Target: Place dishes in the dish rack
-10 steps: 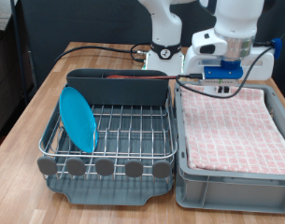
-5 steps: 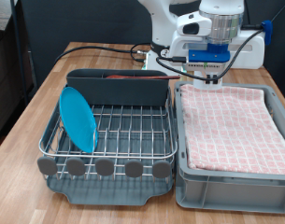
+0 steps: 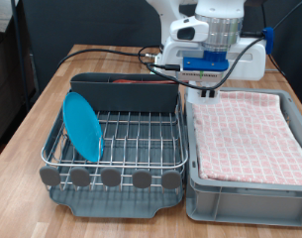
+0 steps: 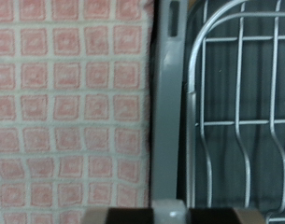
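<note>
The dish rack (image 3: pixel 131 139) is a silver wire grid on a dark grey tray, at the exterior view's left. The light-blue plate (image 3: pixel 82 126) stands on edge in the rack's left side. The reddish-brown spoon (image 3: pixel 131 81) lies in the tall grey back compartment (image 3: pixel 126 94). The white cup is not in view. My gripper (image 3: pixel 208 92) hangs above the gap between the rack's back right corner and the grey bin, fingers close together, with nothing seen between them. The wrist view shows the rack wires (image 4: pixel 240 112) beside the bin's wall (image 4: pixel 168 121).
A grey bin (image 3: pixel 240 193) lined with pink checkered cloth (image 3: pixel 245 129) fills the exterior view's right; the cloth also shows in the wrist view (image 4: pixel 67 103). Black cables (image 3: pixel 101 50) and the robot base (image 3: pixel 225 64) lie behind on the wooden table (image 3: pixel 27 129).
The gripper has moved up and towards the exterior view's left, from over the bin's far edge to the gap beside the rack. Plate and spoon have not moved.
</note>
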Motion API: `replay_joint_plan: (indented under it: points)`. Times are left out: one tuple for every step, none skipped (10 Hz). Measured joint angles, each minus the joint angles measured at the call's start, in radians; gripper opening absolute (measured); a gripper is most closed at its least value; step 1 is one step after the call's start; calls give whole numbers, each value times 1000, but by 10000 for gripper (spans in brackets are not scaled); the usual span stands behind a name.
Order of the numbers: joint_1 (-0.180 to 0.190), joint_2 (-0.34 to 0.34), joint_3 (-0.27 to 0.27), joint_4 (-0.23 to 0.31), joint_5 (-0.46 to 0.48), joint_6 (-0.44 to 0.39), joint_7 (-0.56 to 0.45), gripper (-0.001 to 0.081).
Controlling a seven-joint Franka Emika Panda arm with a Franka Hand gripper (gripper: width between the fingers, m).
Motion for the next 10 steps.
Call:
replay_joint_plan:
  points:
    - [-10,24,-10,32,5,0,-30,71]
    - [-20,48,-15,65,13,0,-58,71]
    - [-30,71,-19,99,26,0,-87,71]
    - [-39,96,-20,137,47,-1,-118,71]
    - [-46,121,-19,176,77,-11,-151,71]
    - [-49,147,-19,215,96,-26,-172,71]
    - [-49,169,-18,252,100,-44,-174,71]
    - [-48,190,-17,285,100,-56,-174,71]
    - [-48,208,-17,311,99,-60,-174,71]
    - [-48,224,-17,333,99,-60,-173,71]
